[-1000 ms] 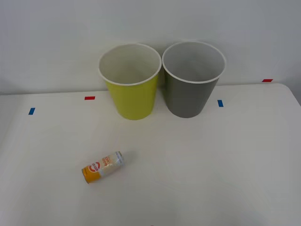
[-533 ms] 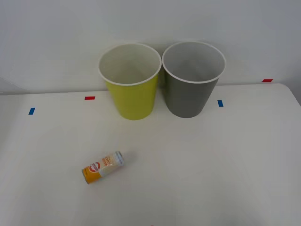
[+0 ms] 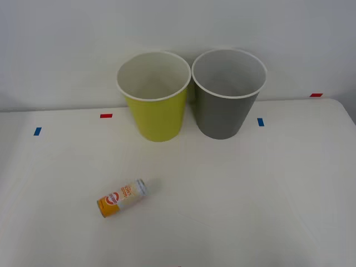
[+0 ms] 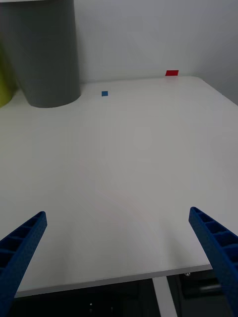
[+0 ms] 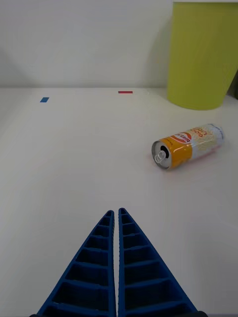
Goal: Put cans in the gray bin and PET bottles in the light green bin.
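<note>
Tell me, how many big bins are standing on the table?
2. The light green bin stands at the back of the table, and the gray bin stands right beside it, on the robot's right. Nothing seems hidden behind them.

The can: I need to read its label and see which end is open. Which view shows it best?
The left wrist view: the can lies on its side close ahead of the shut left pincer, pull-tab end and orange label facing the camera. The front view shows the can smaller, from above, on the table.
</note>
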Robot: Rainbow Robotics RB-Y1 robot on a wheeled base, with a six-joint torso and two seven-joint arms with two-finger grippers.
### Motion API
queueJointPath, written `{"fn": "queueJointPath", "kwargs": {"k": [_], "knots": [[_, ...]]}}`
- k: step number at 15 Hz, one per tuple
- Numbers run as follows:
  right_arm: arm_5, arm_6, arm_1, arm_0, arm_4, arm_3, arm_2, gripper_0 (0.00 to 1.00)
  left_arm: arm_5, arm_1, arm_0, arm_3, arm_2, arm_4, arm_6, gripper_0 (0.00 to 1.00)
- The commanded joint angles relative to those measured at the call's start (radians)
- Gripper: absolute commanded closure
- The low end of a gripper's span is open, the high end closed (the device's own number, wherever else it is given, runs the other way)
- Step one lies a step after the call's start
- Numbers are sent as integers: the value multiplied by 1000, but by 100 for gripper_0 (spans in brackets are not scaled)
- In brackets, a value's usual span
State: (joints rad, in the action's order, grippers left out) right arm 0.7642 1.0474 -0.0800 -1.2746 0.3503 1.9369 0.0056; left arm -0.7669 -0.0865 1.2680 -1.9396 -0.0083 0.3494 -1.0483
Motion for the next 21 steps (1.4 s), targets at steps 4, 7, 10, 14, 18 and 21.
{"fn": "queueJointPath", "kwargs": {"k": [4, 7, 10, 14, 18, 21], "knots": [[-14, 0, 5, 23, 1, 11, 4, 0, 12, 1, -27, -13, -6, 0, -1, 100], [-14, 0, 5, 23, 1, 11, 4, 0, 12, 1, -27, -13, -6, 0, -1, 100], [-14, 0, 5, 23, 1, 11, 4, 0, 12, 1, -27, -13, -6, 0, -1, 100], [-14, 0, 5, 23, 1, 11, 4, 0, 12, 1, -27, -13, -6, 0, -1, 100], [-14, 0, 5, 23, 1, 11, 4, 0, 26, -13, -50, 33, -1, 0, -1, 48], [-14, 0, 5, 23, 1, 11, 4, 0, -38, -27, -50, 31, 31, -3, -1, 0]]}}
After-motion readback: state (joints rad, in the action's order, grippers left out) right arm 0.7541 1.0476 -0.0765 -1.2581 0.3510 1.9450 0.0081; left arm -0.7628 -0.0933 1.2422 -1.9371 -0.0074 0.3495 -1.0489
